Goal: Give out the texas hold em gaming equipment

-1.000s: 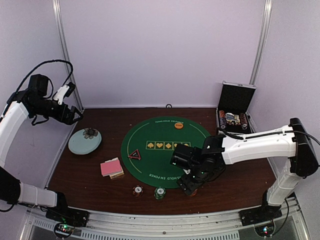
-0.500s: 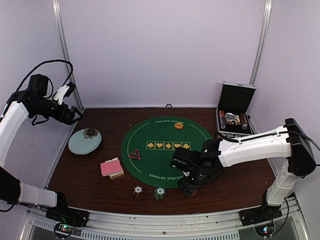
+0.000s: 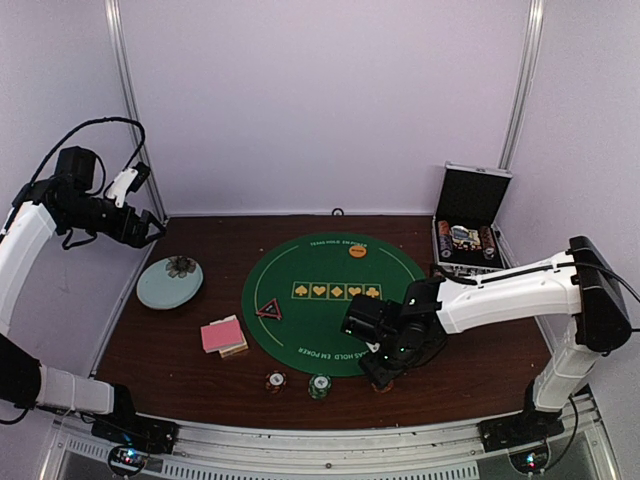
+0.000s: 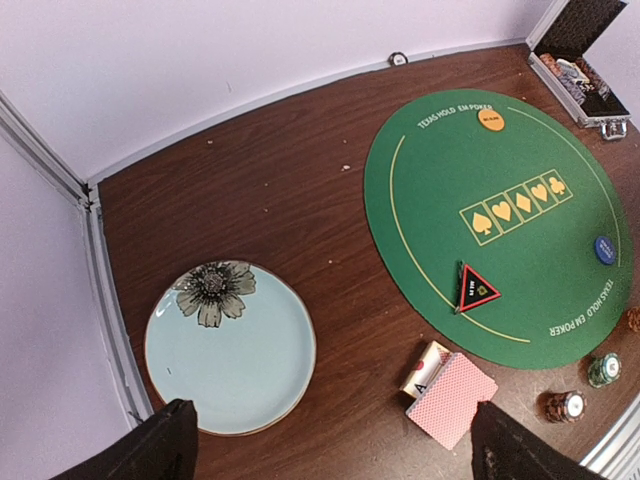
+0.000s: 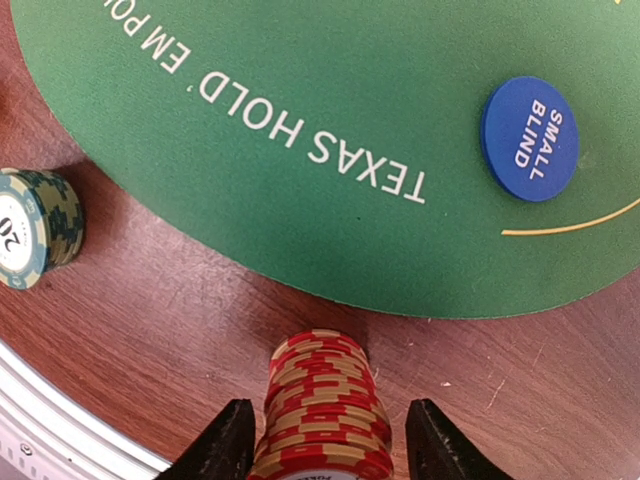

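A stack of red-and-cream chips stands on the table just off the near edge of the green mat. The right gripper straddles it, a finger close on each side; a thin gap shows on one side, and the jaws are not clamped. On the mat, near that edge, lies the blue button. Left along the mat's near rim stand a green chip stack and then a brownish one, both upright on bare wood. The pink-backed cards lie just off the mat's near-left rim. The black red-edged triangle lies on the mat's left part, and the orange button at its far edge. The left gripper hangs high, left of the mat, jaws wide apart and holding nothing. Below it, left of the mat, sits a pale blue flowered dish. An open metal case stands right of the mat's far side. The table is dark brown wood, and the walls are pale lilac.
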Controlling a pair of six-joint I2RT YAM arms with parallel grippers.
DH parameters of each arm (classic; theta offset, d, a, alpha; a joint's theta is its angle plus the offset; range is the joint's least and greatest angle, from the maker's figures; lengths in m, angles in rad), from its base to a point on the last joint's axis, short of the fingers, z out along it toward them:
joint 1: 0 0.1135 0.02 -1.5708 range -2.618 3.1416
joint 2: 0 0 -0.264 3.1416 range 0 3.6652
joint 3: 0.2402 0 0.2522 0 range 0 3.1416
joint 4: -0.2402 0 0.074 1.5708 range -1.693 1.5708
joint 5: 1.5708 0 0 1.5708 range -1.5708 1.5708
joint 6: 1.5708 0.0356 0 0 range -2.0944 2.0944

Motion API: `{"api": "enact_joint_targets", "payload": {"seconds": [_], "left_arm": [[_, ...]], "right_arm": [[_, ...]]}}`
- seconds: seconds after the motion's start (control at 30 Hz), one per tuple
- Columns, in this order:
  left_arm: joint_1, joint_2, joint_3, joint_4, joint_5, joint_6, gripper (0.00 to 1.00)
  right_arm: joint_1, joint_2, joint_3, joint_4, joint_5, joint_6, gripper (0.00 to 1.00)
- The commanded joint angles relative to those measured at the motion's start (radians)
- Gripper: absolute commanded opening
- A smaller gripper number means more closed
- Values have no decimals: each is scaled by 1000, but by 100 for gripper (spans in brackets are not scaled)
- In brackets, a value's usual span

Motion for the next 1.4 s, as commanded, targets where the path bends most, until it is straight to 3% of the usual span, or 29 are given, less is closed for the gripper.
{"api": "enact_joint_targets", "payload": {"seconds": [0.0,0.3,0.5,0.67,0.97,1.37], "left_arm": [[6,-13,23,3,16,6,98],[6,-16,18,4,15,8,98],[6,-20,16,3,18,9,98],[6,-22,15,3,21,10,98],[5,-24,12,3,21,14,97],[6,-27,9,3,27,16,98]], "right_arm": [[-8,-13,-6,5,6,5,54],[-9,-17,5,-4,8,5,39],[-8,-24,24,-18,9,2,38],[-8,-28,31,-28,2,-3,38],[-8,-25,28,-31,-6,-6,52],[-9,-48,30,-47,-9,-1,52]]}}
